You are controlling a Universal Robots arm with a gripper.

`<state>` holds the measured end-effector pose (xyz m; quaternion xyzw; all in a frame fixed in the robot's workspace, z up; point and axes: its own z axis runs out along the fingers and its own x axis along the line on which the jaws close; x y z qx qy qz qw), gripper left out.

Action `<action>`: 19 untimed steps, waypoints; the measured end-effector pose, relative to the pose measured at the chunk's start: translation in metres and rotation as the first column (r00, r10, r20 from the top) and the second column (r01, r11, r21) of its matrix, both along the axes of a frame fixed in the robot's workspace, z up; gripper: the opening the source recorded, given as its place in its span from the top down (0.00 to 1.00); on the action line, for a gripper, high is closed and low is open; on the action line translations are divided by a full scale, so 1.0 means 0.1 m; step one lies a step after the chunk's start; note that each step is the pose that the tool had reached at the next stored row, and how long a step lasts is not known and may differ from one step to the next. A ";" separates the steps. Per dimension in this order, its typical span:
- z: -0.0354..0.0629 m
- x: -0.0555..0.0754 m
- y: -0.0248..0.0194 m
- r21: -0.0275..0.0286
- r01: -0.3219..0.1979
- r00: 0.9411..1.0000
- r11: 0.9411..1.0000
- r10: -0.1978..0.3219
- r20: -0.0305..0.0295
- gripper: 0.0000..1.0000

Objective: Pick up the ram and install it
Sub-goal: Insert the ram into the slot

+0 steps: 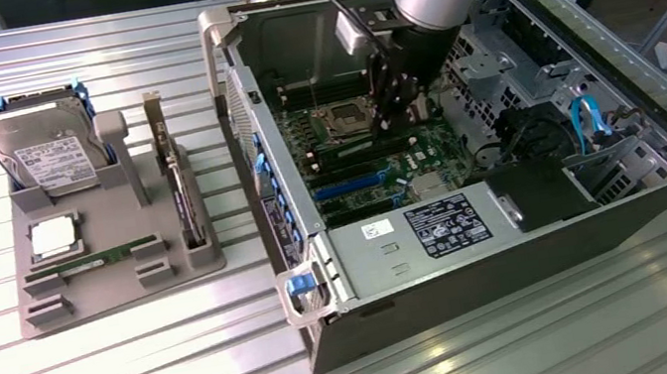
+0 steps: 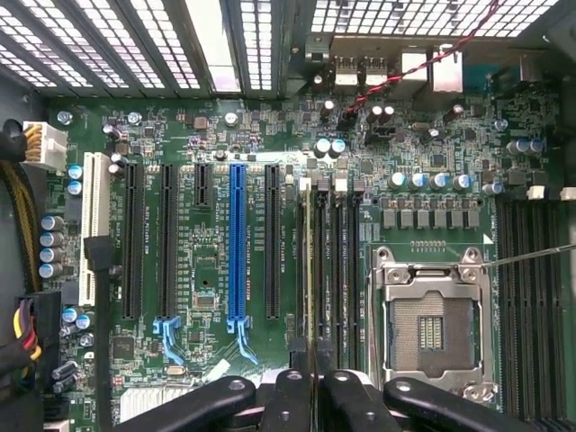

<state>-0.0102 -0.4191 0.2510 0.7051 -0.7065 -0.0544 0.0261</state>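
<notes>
Above green motherboard (image 2: 202, 270), ram (image 2: 309, 270) in gripper (image 2: 317, 385).

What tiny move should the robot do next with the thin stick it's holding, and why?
Probably ease straight down. The jaws hold the ram edge-on right above the long black memory slots beside the empty processor socket, and it looks lined up with one, though I can't tell if it is seated yet.
</notes>
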 end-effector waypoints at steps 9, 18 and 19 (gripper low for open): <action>0.068 0.01 0.000 0.000 0.000 1.000 1.000 0.000 -0.016 0.88; 0.071 0.06 -0.026 0.006 0.000 0.999 1.000 0.000 -0.049 0.88; 0.071 0.06 -0.027 0.006 0.000 0.999 1.000 0.000 -0.051 0.88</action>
